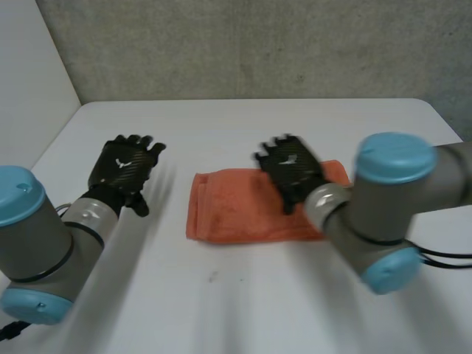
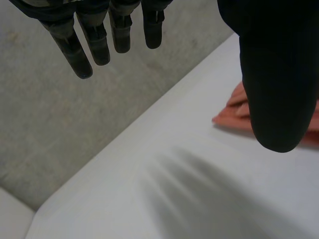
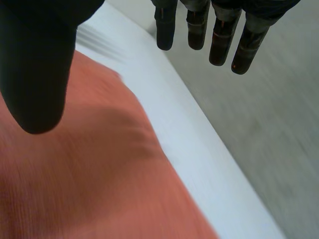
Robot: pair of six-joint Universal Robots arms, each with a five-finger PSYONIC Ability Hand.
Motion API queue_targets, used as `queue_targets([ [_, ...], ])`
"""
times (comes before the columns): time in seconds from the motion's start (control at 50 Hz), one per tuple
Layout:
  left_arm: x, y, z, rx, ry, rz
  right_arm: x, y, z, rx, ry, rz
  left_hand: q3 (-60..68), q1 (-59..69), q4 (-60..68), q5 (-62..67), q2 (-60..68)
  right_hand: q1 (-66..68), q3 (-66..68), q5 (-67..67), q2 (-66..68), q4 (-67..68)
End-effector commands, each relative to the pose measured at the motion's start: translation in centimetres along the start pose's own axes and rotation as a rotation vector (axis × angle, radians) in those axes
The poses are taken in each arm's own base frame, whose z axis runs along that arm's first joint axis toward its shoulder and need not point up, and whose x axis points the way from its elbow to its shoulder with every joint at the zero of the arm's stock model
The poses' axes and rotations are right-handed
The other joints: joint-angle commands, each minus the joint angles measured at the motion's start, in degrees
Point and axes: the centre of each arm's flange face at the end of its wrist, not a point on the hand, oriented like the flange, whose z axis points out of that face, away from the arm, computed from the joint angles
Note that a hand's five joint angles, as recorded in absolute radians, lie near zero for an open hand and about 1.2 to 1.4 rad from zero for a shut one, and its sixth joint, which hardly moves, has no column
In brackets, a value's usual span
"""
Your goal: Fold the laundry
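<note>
Towel: we saw an orange cloth folded into a flat rectangle, with a doubled edge showing at its left end and a fine ribbed weave visible in the right wrist view. It lay on the white table, a little right of the middle. Its long axis ran from left to right, roughly along the table's far edge, with its short ends toward the two arms.

At the left, the left hand hung over bare table, well apart from the towel's left end. Its fingers were straight and spread away from the thumb, holding nothing.

At the right, the right hand was over the towel's right part, its fingers straight and clear of the thumb, pinching no cloth. Its palm did not touch the towel.
</note>
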Motion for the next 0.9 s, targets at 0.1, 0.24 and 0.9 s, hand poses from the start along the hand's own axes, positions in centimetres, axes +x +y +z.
queue_targets([
  [0.1,4.1,-3.7,0.5,0.131,0.103,0.017,7.2,9.4,-5.2,-0.316,0.179,0.373,-2.12,-1.29,-1.66,-2.47,-1.44,0.15,-0.32,-1.87,-0.66,-1.47],
  [0.24,5.1,-3.3,-0.3,0.113,0.133,0.016,10.0,11.5,-5.0,-0.286,0.243,0.268,-2.17,-1.34,-1.7,-2.51,-1.49,68.46,67.99,66.44,67.65,66.84],
  [0.9,2.6,-5.2,1.2,0.165,0.037,-0.032,-3.8,-2.3,-1.3,0.078,-0.092,0.184,-2.17,-1.34,-1.7,-2.51,-1.49,-1.54,-2.01,-3.56,-2.35,-3.16],
])
